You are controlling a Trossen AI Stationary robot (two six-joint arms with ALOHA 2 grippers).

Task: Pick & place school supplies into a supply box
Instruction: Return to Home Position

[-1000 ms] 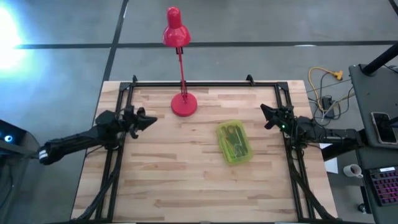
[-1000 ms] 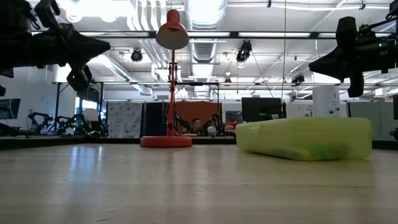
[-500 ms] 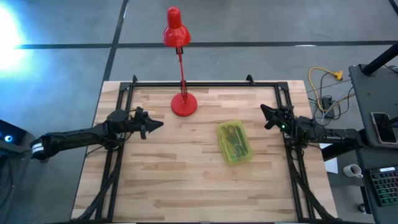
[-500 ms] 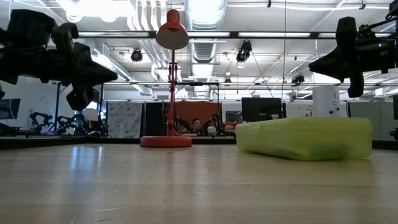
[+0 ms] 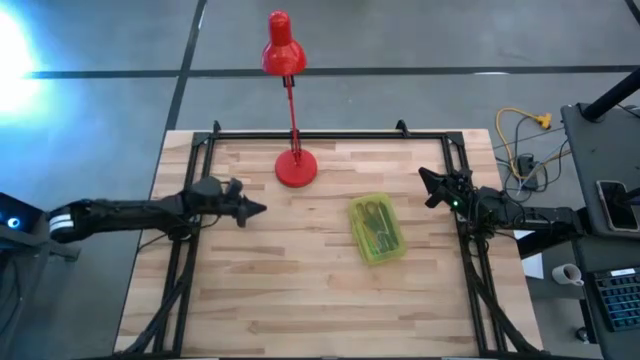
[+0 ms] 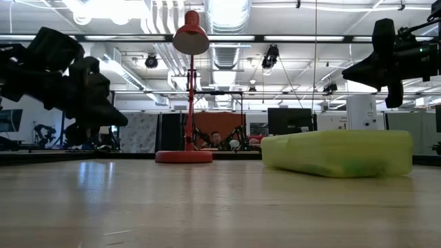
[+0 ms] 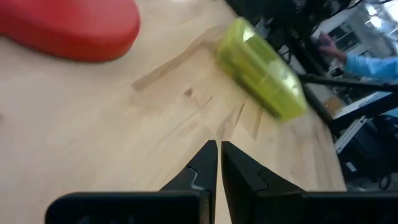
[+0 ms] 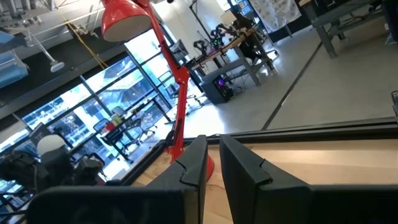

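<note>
progress: packing is looking done, as far as I can judge; the supplies (image 5: 372,215) are showing through the lid of the box (image 5: 384,243); lid is sitting shut; no loose items are showing on the table (image 5: 300,300)
remaining: only parking the arms, by my read; nothing is waiting to be picked
box position: lying flat on the table, near the lamp base (image 5: 296,168), off to its right-arm side and a little toward the front edge
box axis: long axis is running roughly back-to-front; the end nearer the lamp base is leaning slightly toward it, the far end is pointing away toward the front right
left gripper (image 7: 217,147): hanging above the wood just on the left-arm side of the lamp base; pointing toward the box, well apart from it; fingers are pressing together, holding nothing
right gripper (image 5: 424,187): waiting raised, well apart from the lamp base, out beyond the box; fingers are sitting close with only a thin slit between, gripping nothing
risk: low, I'd say; neither arm is touching the box
</note>
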